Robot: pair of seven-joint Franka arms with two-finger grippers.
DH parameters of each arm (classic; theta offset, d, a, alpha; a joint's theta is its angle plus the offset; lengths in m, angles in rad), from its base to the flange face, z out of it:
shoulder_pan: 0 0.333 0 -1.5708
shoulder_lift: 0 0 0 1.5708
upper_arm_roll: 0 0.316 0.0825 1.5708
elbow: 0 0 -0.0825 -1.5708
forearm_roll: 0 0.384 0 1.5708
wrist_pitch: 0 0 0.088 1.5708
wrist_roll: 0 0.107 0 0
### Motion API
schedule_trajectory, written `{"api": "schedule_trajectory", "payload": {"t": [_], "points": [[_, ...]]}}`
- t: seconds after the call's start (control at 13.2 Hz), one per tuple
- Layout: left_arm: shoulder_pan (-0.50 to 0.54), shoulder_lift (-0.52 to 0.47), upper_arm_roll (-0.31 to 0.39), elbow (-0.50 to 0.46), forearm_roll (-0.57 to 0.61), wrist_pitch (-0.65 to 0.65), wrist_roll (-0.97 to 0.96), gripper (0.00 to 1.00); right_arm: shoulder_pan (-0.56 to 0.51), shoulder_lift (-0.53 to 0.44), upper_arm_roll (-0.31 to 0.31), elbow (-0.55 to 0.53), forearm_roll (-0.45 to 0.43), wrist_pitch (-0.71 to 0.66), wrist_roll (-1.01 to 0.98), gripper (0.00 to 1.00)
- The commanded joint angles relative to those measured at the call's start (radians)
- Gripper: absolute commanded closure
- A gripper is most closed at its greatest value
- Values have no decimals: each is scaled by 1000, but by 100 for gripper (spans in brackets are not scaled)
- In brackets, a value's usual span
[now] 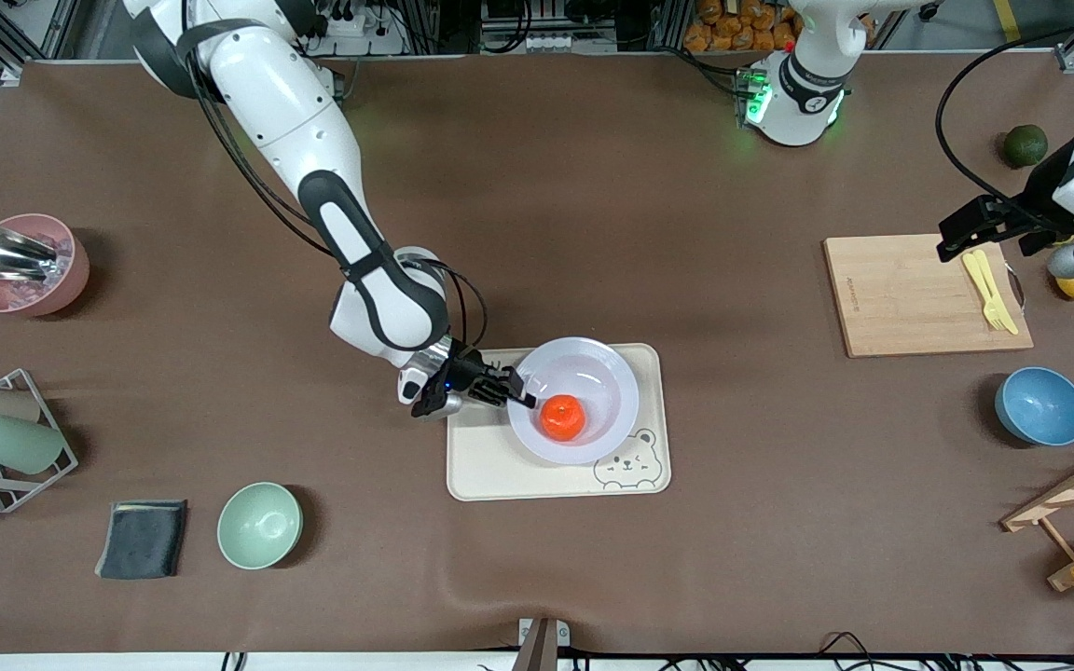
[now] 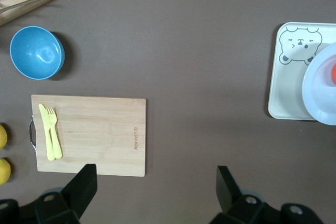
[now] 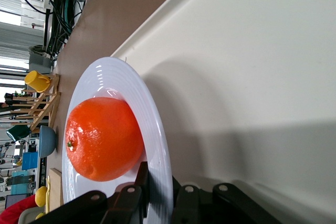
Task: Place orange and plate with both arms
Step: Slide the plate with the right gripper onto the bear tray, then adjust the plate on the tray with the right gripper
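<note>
Pinched tight on the plate's (image 1: pixel 593 373) rim at nine o'clock, the right gripper (image 1: pixel 520 391) holds glossy, likely slippery ware just above the tray (image 1: pixel 500 475), the orange (image 1: pixel 562 417) loose inside and liable to roll, while the left gripper (image 2: pixel 155 182) waits spread wide above the cutting board (image 1: pixel 901 298).

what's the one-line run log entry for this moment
orange: in plate | plate: just above bear tray | right hand: shut on plate | left hand: open, over cutting board
</note>
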Motion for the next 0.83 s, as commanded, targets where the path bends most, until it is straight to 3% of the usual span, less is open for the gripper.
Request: {"api": "schedule_trajectory", "payload": {"t": [0.0,0.23,0.3,0.45,0.53,0.76], "points": [[5,9,-4,17,-11,-10,20,0,25,58,-6,83,23,17,19,100],[8,9,-4,15,-11,-10,22,0,32,70,-6,94,22,33,22,100],[21,9,-4,15,-13,-10,32,0,32,73,-6,95,22,33,22,85],[27,9,-4,17,-20,-7,38,0,32,75,-6,95,23,33,22,14],[25,9,-4,17,-20,-7,37,0,32,72,-6,94,25,39,22,0],[28,9,-4,17,-20,-7,37,0,31,66,-5,94,25,51,23,0]]}}
